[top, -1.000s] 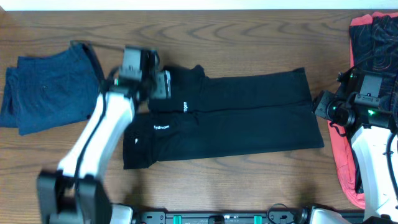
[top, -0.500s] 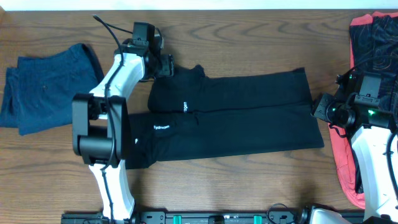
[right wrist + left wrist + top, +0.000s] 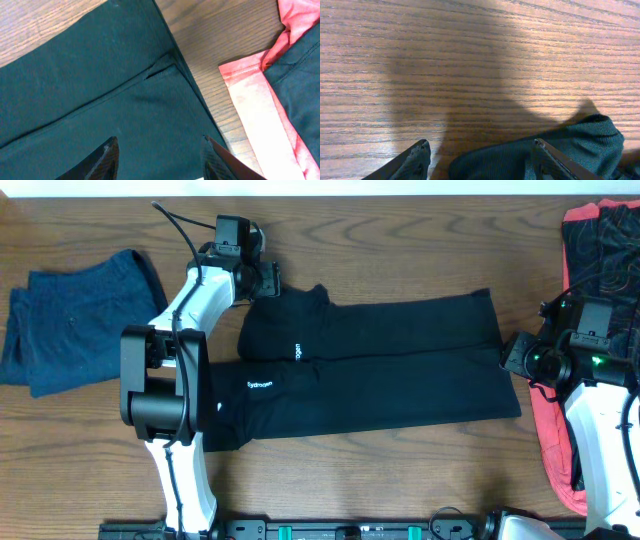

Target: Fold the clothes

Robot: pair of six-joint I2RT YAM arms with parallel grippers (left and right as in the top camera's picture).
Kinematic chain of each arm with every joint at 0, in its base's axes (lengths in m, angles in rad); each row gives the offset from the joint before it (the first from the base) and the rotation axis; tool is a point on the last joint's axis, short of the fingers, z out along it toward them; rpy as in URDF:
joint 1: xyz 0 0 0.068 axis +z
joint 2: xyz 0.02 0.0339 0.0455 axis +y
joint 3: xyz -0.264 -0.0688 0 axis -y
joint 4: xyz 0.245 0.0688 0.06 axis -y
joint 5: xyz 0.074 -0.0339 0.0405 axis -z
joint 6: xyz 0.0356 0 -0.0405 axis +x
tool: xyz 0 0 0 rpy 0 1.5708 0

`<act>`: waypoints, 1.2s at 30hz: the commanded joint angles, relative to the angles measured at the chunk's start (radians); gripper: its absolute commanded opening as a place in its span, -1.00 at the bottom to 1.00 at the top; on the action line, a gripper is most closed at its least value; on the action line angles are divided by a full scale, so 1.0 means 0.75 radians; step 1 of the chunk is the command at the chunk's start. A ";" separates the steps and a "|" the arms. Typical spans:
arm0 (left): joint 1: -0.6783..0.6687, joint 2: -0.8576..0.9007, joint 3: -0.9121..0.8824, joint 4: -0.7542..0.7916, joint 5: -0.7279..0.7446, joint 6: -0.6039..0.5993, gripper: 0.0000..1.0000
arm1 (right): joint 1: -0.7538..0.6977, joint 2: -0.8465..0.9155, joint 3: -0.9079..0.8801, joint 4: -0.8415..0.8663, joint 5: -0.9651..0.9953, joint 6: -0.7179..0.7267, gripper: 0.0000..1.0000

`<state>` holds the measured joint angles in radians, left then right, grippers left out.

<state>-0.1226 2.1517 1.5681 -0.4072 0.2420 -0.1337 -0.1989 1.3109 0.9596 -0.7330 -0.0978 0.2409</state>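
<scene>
Long black stretch trousers [image 3: 380, 375] lie flat across the middle of the wooden table [image 3: 400, 240], waist toward 9 o'clock. The left tool [image 3: 480, 143], fingers apart, sits at the waistband corner near 11 o'clock with cloth between them. The right tool [image 3: 159, 139], likewise spread, hovers over the hems at 3 o'clock, beside a red-and-black garment [image 3: 600, 230]. Blue shorts [image 3: 75, 330] lie at 9 o'clock.

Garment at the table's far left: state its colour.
The garment is dark navy blue; the overhead view shows it best.
</scene>
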 commanded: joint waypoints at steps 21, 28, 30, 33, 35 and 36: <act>-0.010 -0.155 0.012 -0.160 0.146 -0.001 -0.88 | -0.012 0.027 0.002 0.055 -0.006 -0.031 -0.02; -0.010 -0.277 0.012 -0.246 0.147 -0.003 -0.88 | 0.025 0.129 0.002 0.248 -0.056 -0.125 -0.04; -0.012 -0.279 0.012 -0.277 0.146 -0.003 -0.88 | 0.040 0.179 0.002 0.349 -0.063 -0.132 0.04; -0.013 -0.278 -0.001 -0.307 0.146 -0.002 -0.88 | 0.064 0.278 0.002 0.522 -0.110 -0.150 0.15; -0.013 -0.278 -0.009 -0.316 0.146 -0.002 -0.88 | 0.080 0.359 0.002 0.641 -0.151 -0.154 0.17; -0.013 -0.278 -0.014 -0.316 0.146 -0.002 -0.88 | 0.086 0.398 0.002 0.692 -0.161 -0.154 0.16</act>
<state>-0.1318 1.9377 1.5658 -0.6373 0.3416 -0.1341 -0.1547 1.5471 0.9607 -0.2527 -0.1677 0.1497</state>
